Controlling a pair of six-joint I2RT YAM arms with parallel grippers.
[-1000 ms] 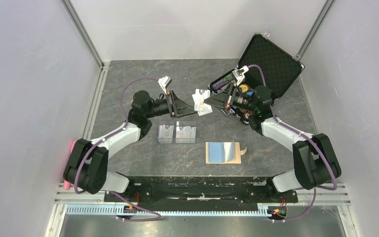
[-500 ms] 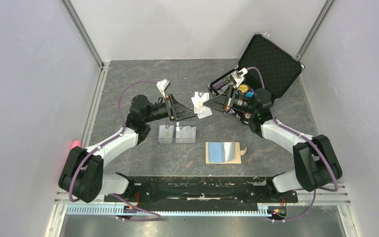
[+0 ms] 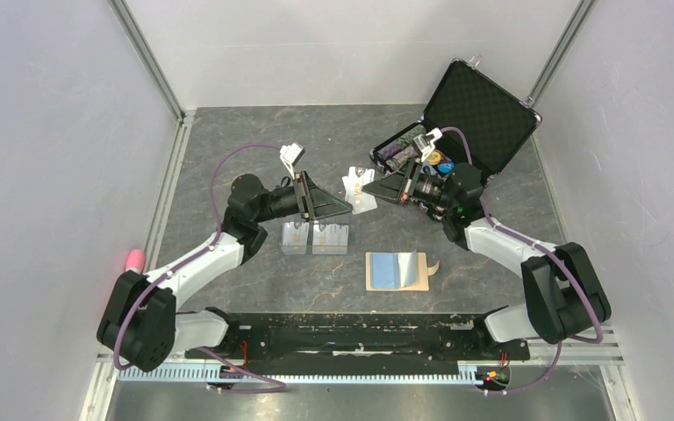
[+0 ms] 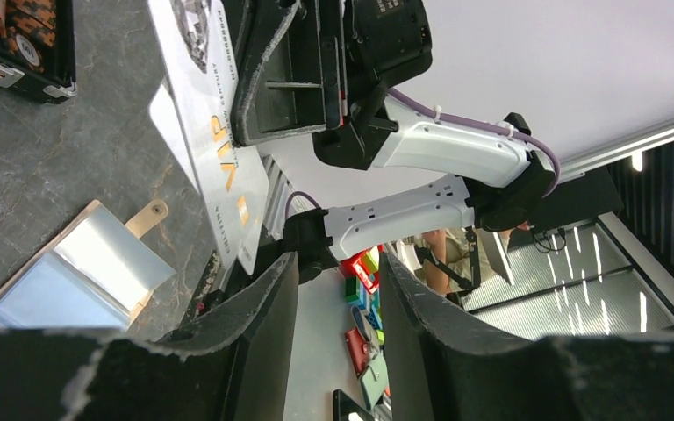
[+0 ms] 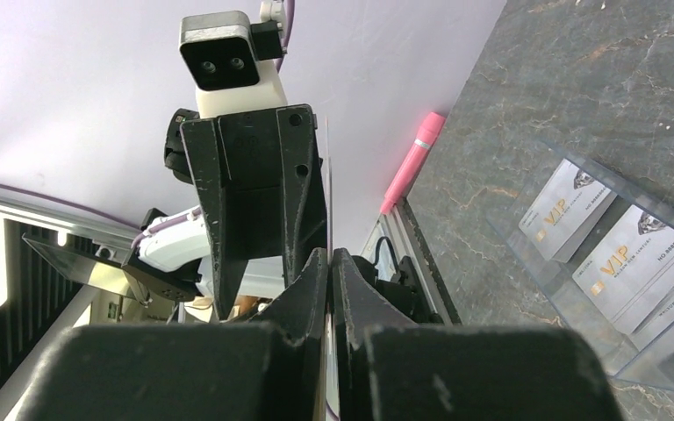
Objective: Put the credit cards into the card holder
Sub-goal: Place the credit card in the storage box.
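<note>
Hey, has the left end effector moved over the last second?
Yes. In the top view the left end effector has slid slightly toward the near edge, closing on the clear card tray.

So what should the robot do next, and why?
Probably carry the right hand toward the card holder, which lies open on the table: that hand pinches a credit card in mid-air, while the left hand stands open.

I see glossy plastic credit cards (image 5: 616,265), a tan leather-look card holder (image 3: 397,270), shiny inside, and a matt marbled desk (image 3: 228,149).
</note>
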